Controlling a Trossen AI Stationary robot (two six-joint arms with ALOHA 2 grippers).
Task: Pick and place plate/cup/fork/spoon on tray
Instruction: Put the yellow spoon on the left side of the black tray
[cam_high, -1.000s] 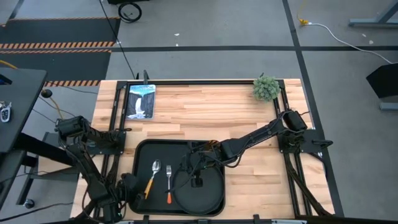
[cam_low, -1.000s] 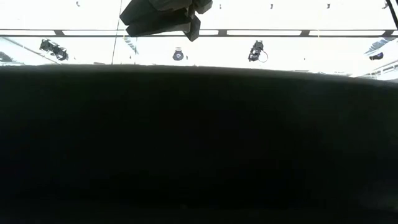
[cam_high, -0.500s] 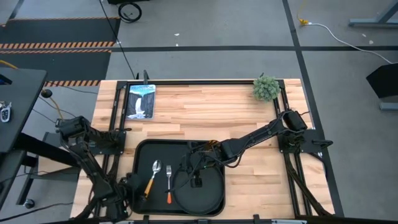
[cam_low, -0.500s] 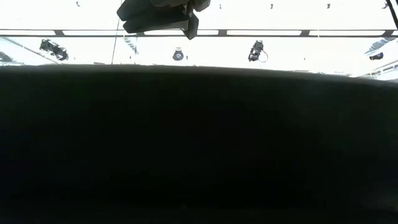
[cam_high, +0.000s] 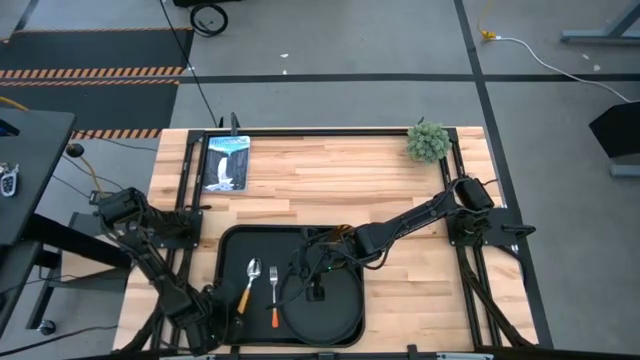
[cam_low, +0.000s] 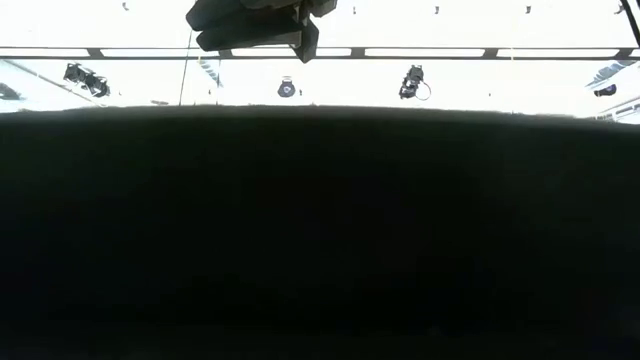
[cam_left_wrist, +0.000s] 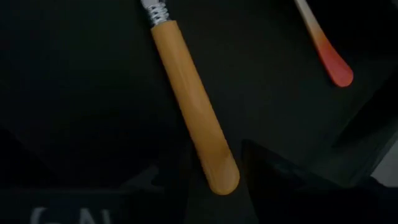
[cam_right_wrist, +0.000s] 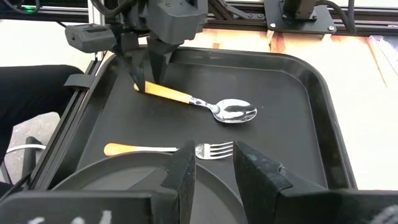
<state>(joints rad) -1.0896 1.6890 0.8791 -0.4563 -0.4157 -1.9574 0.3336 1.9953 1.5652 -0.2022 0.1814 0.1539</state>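
The spoon (cam_right_wrist: 199, 104) lies flat on the black tray (cam_right_wrist: 323, 118) near its left edge, beside the fork (cam_right_wrist: 168, 149) and the round matte plate (cam_high: 318, 308). The left gripper (cam_right_wrist: 147, 76) stands over the handle's end, fingers parted narrowly either side of it, apparently not pinching. It looks light and stiff, with a smooth, slightly tapered orange handle and a polished steel bowl likely to slip; the handle is the better hold. The right gripper (cam_right_wrist: 214, 163) hovers over the plate, partly open, holding nothing.
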